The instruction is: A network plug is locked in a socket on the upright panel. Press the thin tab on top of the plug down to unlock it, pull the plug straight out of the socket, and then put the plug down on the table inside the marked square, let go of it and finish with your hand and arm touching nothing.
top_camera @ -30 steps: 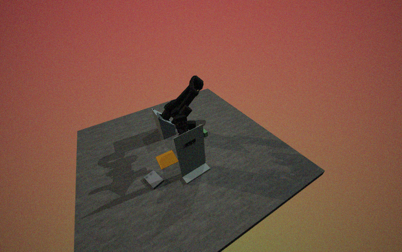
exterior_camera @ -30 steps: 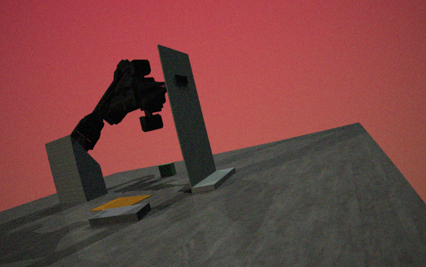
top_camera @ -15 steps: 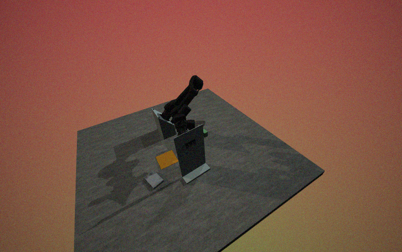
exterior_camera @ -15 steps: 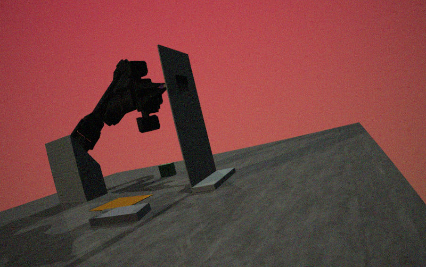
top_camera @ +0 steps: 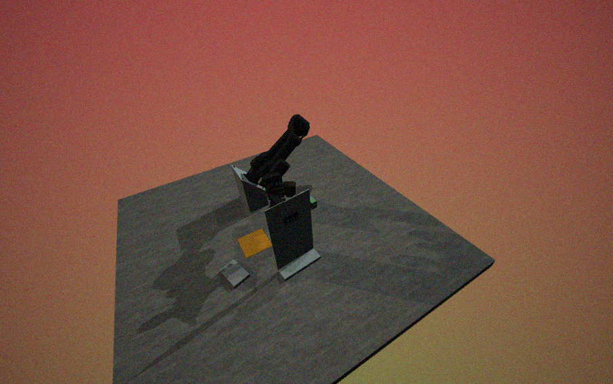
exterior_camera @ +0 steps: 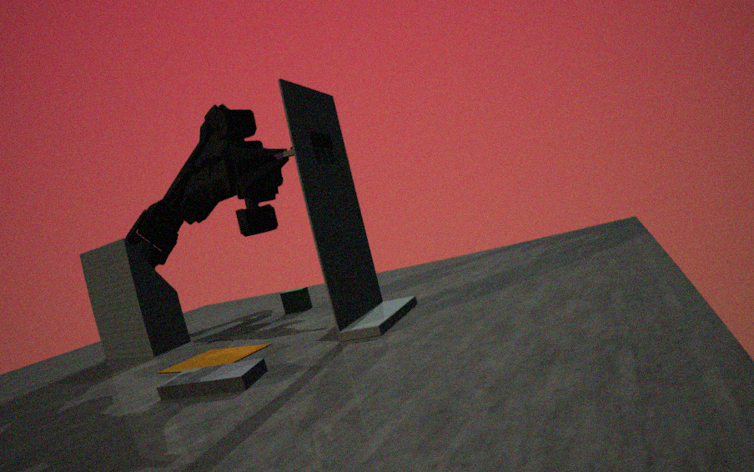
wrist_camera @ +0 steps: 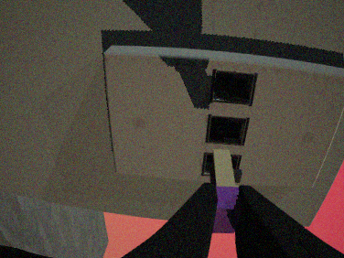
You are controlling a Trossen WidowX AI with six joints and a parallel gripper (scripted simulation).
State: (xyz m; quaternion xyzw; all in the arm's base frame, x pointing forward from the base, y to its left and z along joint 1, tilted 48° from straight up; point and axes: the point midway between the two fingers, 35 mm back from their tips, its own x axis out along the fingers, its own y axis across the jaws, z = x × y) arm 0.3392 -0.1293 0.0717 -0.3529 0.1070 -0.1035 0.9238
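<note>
Counter (top_camera: 384, 253) (exterior_camera: 528, 344) (wrist_camera: 55, 233) in the top view carries the upright panel (top_camera: 291, 235) (exterior_camera: 336, 205) (wrist_camera: 69, 146). The dark arm (top_camera: 278, 151) (exterior_camera: 197, 172) reaches from its stand (top_camera: 253, 194) (exterior_camera: 113, 300) toward the panel's near-stand side, where the tool's end is too dark and hidden to read. An orange square (top_camera: 253, 243) (exterior_camera: 217, 357) lies flat beside the panel, with a grey slab (top_camera: 234, 273) (exterior_camera: 208, 379) next to it. A green block (top_camera: 312, 202) (exterior_camera: 295, 300) shows partly behind the panel.

Seen from the exterior, the tool (exterior_camera: 284, 153) (wrist_camera: 225, 195) is high over the counter, at the panel's upper part. A tan and purple bit of the plug (exterior_camera: 286, 153) (wrist_camera: 225, 176) shows between the tool and the panel. The square lies well below, between the stand and the panel's foot, and the plug is not on it.

In the wrist view, the tool is closed on the plug, gripping its purple part. The tan part points at the lowest of three dark openings in a plate (wrist_camera: 155, 123) on the panel and covers some of that opening. Whether the plug's front end is fully clear of the socket (wrist_camera: 208, 165), I cannot tell.
</note>
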